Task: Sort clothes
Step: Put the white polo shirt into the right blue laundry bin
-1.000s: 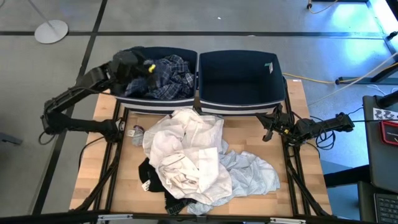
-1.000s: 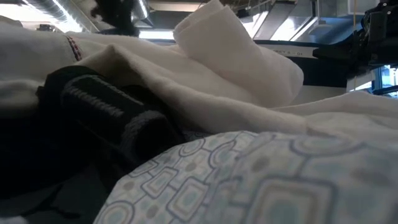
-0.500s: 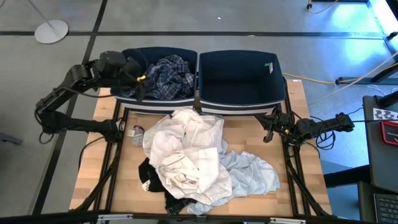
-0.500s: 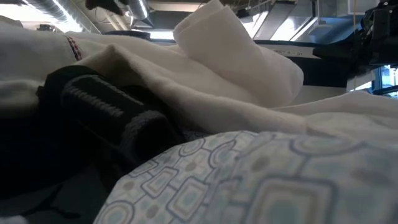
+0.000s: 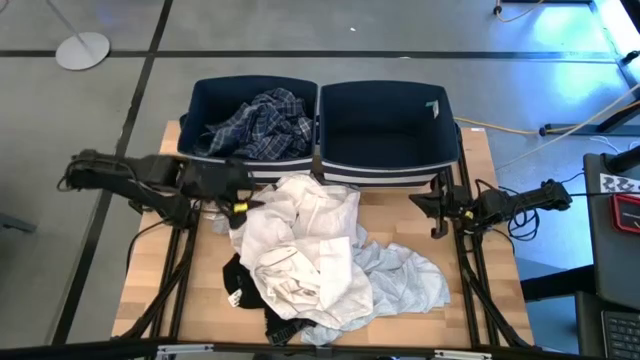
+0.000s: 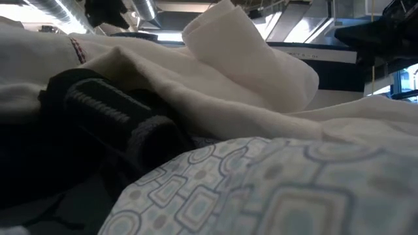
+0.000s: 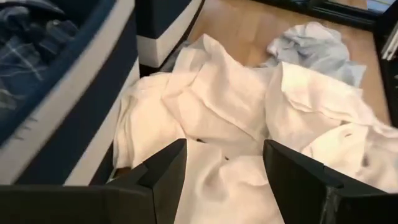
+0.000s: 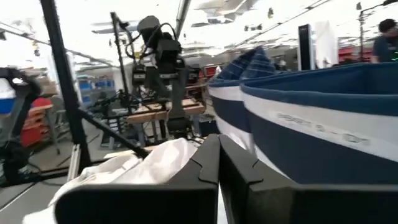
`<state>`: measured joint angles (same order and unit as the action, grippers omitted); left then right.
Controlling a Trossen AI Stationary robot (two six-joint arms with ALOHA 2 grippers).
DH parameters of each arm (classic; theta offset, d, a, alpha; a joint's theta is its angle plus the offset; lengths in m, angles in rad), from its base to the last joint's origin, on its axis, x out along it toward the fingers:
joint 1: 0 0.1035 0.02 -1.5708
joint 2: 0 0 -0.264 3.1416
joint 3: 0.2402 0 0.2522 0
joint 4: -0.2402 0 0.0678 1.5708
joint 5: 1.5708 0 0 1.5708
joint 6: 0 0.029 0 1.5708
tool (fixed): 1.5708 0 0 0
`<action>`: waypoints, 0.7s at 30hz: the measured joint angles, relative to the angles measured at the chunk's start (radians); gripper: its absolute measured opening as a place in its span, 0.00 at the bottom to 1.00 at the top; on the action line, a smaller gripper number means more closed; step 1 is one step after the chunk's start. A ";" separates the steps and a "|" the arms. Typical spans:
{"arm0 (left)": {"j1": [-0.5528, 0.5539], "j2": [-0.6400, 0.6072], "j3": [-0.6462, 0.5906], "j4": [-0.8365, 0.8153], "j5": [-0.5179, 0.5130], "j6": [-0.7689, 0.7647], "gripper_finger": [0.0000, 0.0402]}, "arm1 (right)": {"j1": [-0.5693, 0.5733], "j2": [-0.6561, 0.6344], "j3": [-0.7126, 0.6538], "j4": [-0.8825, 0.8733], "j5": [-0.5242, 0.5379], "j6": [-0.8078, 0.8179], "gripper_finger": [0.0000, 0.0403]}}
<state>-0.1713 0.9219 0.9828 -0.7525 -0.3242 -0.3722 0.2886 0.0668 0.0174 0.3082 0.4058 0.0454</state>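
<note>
L hand (image 5: 238, 203) had left the bin since 0.5 s ago: it was over the plaid shirt (image 5: 258, 122) in the left navy bin (image 5: 197, 95) then, now it hung well above the table (image 5: 405, 225) at abt 9 o'clock of the clothes pile, just beside the white shirt (image 5: 300, 235). Fingers (image 7: 165, 171) spread apart, nothing between them, white fabric showing thru the gap in the L wrist view. Plaid shirt lay released in the left bin, at 12 o'clock of the pile. R navy bin (image 5: 385, 125) looked empty of clothes, as before. R hand (image 5: 438, 208) waited at 3 o'clock of the pile by the table edge, shifted slightly lower vs 0.5 s ago; fingers pressed together, holding nothing. Pile unchanged: pale blue patterned shirt (image 5: 405, 280) at 4 o'clock, black garment (image 5: 243, 282) at 7 o'clock under the white shirt.
</note>
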 joint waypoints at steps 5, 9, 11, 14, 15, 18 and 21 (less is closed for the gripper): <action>-0.156 0.001 -0.157 0.116 -0.124 -0.065 0.51 | 0.000 0.154 0.023 0.151 -0.043 -0.031 0.01; -0.255 0.000 -0.257 0.233 -0.197 -0.107 0.51 | 0.000 0.340 0.116 0.164 -0.059 -0.028 0.01; -0.299 0.002 -0.305 0.292 -0.226 -0.132 0.51 | 0.000 0.454 0.176 0.162 -0.059 -0.028 0.01; -0.356 0.002 -0.380 0.397 -0.279 -0.145 0.51 | 0.000 0.633 0.289 0.154 -0.060 -0.030 0.01; -0.371 0.002 -0.409 0.435 -0.297 -0.145 0.51 | 0.000 0.690 0.334 0.136 -0.065 -0.032 0.01; -0.400 0.002 -0.481 0.555 -0.348 -0.144 0.51 | 0.000 0.841 0.488 0.043 -0.098 -0.035 0.01; -0.398 0.003 -0.516 0.643 -0.366 -0.102 0.51 | 0.000 0.981 0.648 -0.024 -0.144 -0.051 0.01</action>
<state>-0.5695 0.9249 0.4670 -0.1100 -0.6899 -0.4739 0.2886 1.0476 0.6653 0.2839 0.2614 -0.0058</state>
